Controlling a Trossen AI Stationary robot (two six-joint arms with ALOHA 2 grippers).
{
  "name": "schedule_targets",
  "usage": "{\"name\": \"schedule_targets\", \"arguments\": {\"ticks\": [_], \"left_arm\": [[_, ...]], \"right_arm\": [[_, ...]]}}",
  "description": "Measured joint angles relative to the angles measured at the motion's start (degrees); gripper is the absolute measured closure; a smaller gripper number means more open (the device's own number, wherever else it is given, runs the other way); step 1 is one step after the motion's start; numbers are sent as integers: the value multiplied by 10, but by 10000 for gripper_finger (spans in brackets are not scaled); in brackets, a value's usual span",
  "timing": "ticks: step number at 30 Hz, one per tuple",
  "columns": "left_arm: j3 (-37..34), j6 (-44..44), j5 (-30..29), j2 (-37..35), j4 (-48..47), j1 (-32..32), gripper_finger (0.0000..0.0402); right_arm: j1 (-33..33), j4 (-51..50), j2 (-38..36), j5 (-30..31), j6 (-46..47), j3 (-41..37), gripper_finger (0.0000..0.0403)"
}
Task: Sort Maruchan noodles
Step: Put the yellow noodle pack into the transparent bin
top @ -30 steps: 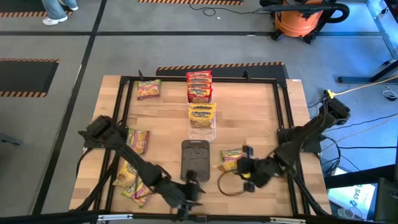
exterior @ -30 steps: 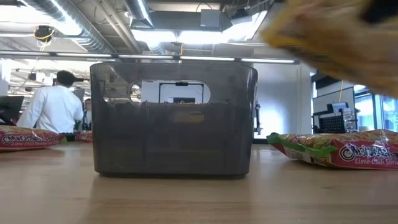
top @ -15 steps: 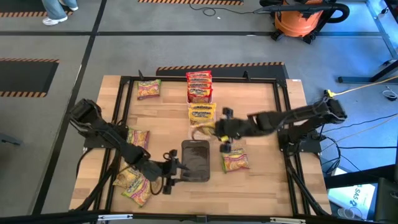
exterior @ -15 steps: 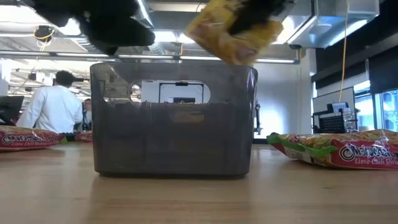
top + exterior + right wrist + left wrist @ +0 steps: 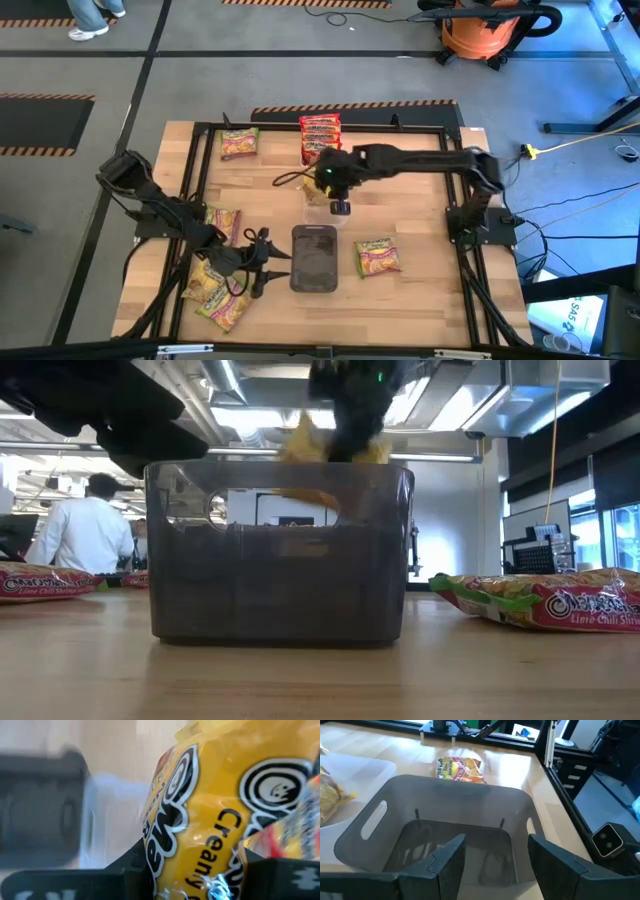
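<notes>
Wooden table (image 5: pixel 420 200) | right hand (image 5: pixel 330 178) clamps yellow packet (image 5: pixel 210 805) | left hand (image 5: pixel 495 852) spread, empty

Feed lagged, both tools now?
Left tool: open, empty, facing the dark bin.
Right tool: shut on a yellow noodle packet.

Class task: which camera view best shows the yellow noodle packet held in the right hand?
The right wrist view: the yellow packet fills it, its print readable. The low view shows it blurred, partly behind the dark bin; in the high view the right hand hides it.
</notes>
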Motion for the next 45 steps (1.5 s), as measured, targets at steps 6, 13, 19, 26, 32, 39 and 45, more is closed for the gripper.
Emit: {"name": "schedule_targets", "arguments": {"ticks": [6, 13, 19, 26, 32, 39, 45], "left_arm": [[0, 0, 3, 0, -1, 5, 194], [0, 0, 3, 0, -1, 5, 194], [0, 0, 3, 1, -2, 5, 194], [0, 0, 4, 1, -2, 5, 194], [0, 0, 4, 1, -2, 5, 194], [0, 0, 4, 1, -3, 5, 194], [0, 0, 4, 1, -3, 5, 194]], "right_arm": [[-28, -38, 51, -25, -43, 2, 294], [-28, -41, 80, -49, -62, 2, 288], [-28, -42, 90, -58, -77, 2, 287], [-28, -40, 115, -67, -87, 2, 285], [-28, -35, 117, -70, -87, 1, 236], [-28, -20, 117, -31, -87, 1, 153], [-28, -11, 115, -31, -88, 1, 135]]}}
